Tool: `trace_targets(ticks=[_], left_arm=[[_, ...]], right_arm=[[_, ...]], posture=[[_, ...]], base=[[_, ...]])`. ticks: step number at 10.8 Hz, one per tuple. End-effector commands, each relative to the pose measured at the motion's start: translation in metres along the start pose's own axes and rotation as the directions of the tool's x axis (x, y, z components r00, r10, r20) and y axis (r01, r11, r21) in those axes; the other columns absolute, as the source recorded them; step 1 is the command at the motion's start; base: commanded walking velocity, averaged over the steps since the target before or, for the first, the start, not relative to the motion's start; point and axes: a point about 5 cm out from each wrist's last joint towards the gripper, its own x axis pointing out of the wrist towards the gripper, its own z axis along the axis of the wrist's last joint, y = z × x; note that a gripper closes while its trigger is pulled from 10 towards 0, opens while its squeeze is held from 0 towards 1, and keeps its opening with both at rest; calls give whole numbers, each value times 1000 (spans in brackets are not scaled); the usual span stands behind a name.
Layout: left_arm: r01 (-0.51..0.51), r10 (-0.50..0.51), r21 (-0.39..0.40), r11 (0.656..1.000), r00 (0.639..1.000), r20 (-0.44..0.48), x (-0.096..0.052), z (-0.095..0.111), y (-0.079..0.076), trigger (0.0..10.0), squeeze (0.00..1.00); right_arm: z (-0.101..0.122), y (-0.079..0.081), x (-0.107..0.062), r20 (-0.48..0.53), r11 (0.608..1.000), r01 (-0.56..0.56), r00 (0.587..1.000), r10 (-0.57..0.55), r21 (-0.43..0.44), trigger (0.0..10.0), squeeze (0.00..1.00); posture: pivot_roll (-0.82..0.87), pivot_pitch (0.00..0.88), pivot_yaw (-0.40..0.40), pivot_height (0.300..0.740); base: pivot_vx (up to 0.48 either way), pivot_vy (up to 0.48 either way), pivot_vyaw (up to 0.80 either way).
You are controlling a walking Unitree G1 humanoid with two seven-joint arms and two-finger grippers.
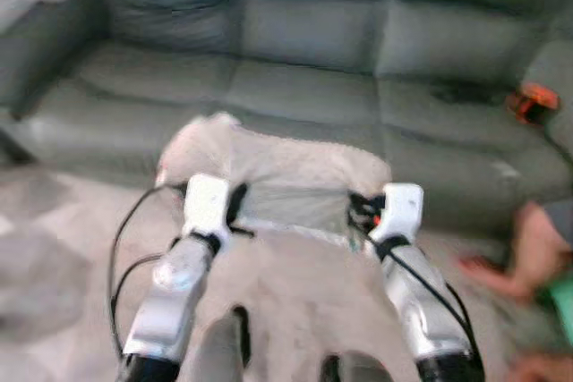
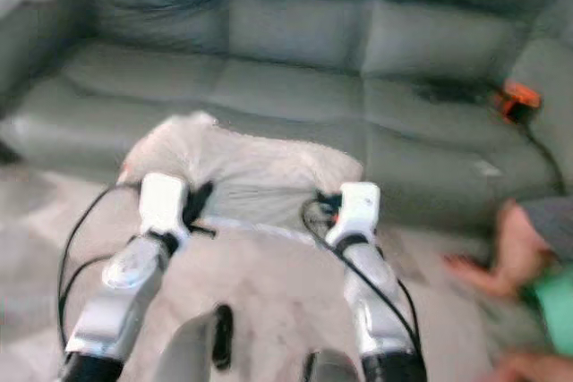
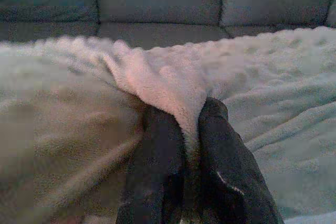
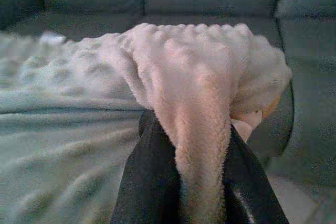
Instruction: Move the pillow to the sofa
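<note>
Gripping the pillow (image 1: 277, 172), both pincers face the sofa (image 1: 313, 33).

Fuzzy cream fleece on the pillow (image 1: 277, 172), nubbly and matt, bunched into soft folds between the smooth, faintly shiny black fingers of the left gripper (image 3: 190, 145) and the right gripper (image 4: 197, 163). Smooth grey-green leather-like upholstery on the sofa (image 1: 304, 42), with a dull sheen across padded, stitched panels. Glossy silver and white plastic casing along both arms, trailed by thin black rubbery cables (image 1: 121, 248).
</note>
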Motion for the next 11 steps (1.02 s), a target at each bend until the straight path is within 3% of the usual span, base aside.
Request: trace_targets(ticks=[1, 11], left_arm=[[-11, 11, 4, 1000, 1000, 30, 2, 7, 2, 10000, 0], [58, -57, -26, 998, 998, 21, 4, 5, -12, 10000, 0]], right_arm=[[2, -17, -5, 11, 998, 68, 998, -68, -1, 10000, 0], [1, -18, -4, -1, 998, 66, 998, -66, -9, 10000, 0]], posture=[[-23, 151, -26, 740], [-31, 158, -29, 740]], base=[[420, 0, 0], [432, 0, 0]])
